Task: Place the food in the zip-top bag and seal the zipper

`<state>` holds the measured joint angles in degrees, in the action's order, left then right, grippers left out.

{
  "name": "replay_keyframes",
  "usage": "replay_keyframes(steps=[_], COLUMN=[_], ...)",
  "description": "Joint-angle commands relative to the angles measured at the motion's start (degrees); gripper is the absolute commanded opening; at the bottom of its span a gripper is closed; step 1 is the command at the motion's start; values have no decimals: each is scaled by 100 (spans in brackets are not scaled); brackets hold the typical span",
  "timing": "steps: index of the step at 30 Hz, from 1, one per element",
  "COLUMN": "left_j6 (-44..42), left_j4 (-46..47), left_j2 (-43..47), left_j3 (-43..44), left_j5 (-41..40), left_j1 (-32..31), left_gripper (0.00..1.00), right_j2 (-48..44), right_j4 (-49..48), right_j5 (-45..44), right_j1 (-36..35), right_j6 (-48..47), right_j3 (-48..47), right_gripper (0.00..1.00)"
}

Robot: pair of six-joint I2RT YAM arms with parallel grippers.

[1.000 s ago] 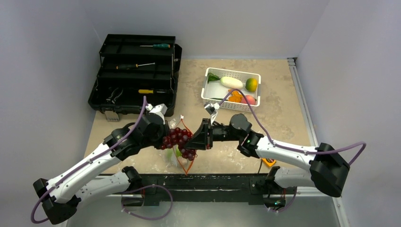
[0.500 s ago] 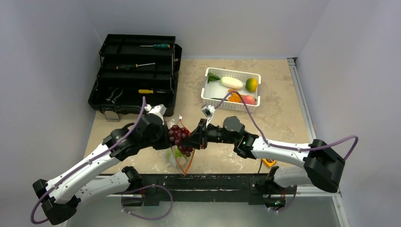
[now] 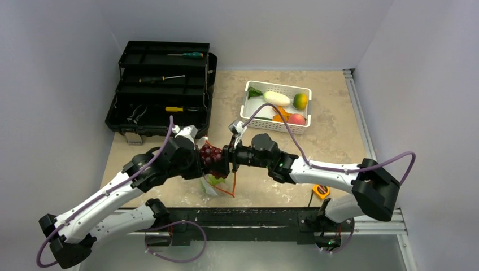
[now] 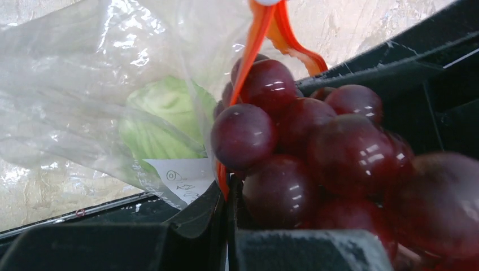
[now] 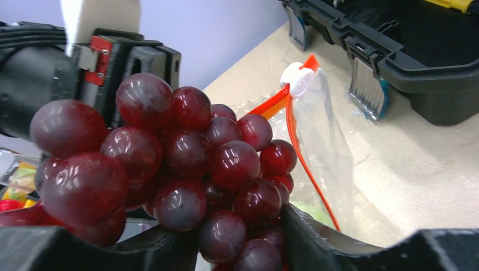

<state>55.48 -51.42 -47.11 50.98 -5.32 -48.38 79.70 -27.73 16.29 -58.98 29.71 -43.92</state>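
Observation:
My left gripper [image 3: 199, 160] is shut on the orange-red zipper [image 4: 225, 179] strip at the mouth of the clear zip-top bag [image 3: 217, 185] and holds the bag hanging above the table. A green cabbage [image 4: 161, 121] lies inside, beside the white label [image 4: 183, 175]. My right gripper [image 3: 225, 161] is opening on the dark purple grapes [image 5: 186, 169], which press against the bag's mouth by my left gripper [image 4: 229, 195]. The white slider [image 5: 297, 79] sits at the strip's far end. The grapes [image 3: 212, 155] fill much of both wrist views.
A white perforated basket [image 3: 248, 110] at the back right holds a white vegetable, a yellow-green fruit [image 3: 300, 100], a pink peach [image 3: 297, 119] and orange pieces. An open black toolbox [image 3: 161, 87] with screwdrivers stands at the back left. A small yellow object [image 3: 321, 192] lies near the front edge.
My right gripper has carried the grapes left and slightly back, up against my left gripper and the bag's mouth. My left arm has held still with the bag.

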Motion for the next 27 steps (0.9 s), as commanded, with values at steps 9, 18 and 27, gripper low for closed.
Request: replay_keyframes(steps=[9, 18, 27], left_j6=[129, 124, 129], left_j4=[291, 188, 121], left_j2=[241, 294, 341], left_j3=[121, 185, 179], left_j5=[130, -3, -53], left_j1=[-23, -23, -23], left_gripper=[0, 0, 0], right_j2=[-131, -564, -985], right_j4=[838, 1493, 2063], right_j5=[-912, -1243, -1507], right_j1=[-96, -105, -102], right_j6=[-686, -881, -836], right_j3=[-509, -441, -523], right_gripper=[67, 76, 76])
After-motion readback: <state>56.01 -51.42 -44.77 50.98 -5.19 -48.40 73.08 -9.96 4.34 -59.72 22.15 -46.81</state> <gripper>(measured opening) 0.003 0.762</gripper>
